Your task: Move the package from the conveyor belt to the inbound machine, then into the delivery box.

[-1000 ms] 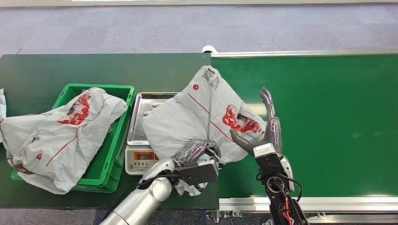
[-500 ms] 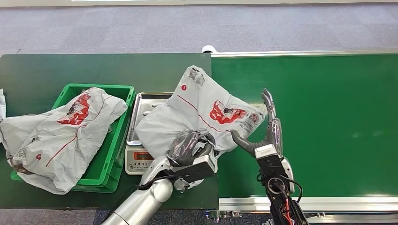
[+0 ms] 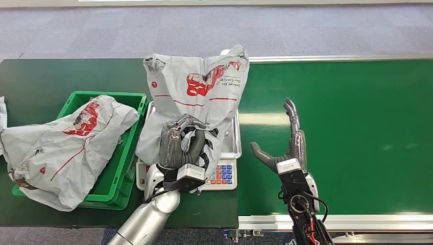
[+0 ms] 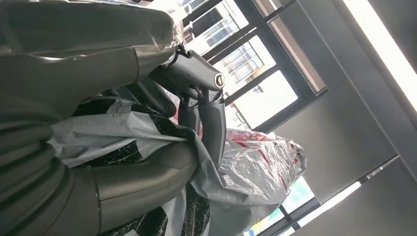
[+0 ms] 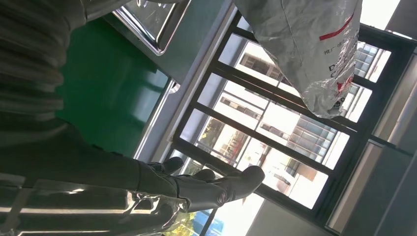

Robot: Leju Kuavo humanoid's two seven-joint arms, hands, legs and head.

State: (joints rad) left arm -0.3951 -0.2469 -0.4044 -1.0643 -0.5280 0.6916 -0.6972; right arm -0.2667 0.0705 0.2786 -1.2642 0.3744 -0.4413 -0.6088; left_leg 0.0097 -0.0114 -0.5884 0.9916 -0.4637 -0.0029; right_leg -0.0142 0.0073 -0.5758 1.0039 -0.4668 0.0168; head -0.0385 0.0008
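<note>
The left hand (image 3: 178,148) grips the crinkly grey plastic mailer package (image 3: 196,97) above the steel-trayed weighing scale (image 3: 232,148); it looks light and floppy (bunched film holds best). The right hand (image 3: 286,148) hangs spread, holding nothing.

Two grey packages: one package (image 3: 196,97) raised above the scale, a second package (image 3: 61,140) draped over the crate. One green crate (image 3: 115,176). One scale (image 3: 224,171) (steel pan on top, one keypad, one red display). One conveyor belt (image 3: 357,132). One dark table (image 3: 71,76). Two robot hands: left hand (image 3: 181,145), right hand (image 3: 286,148).
</note>
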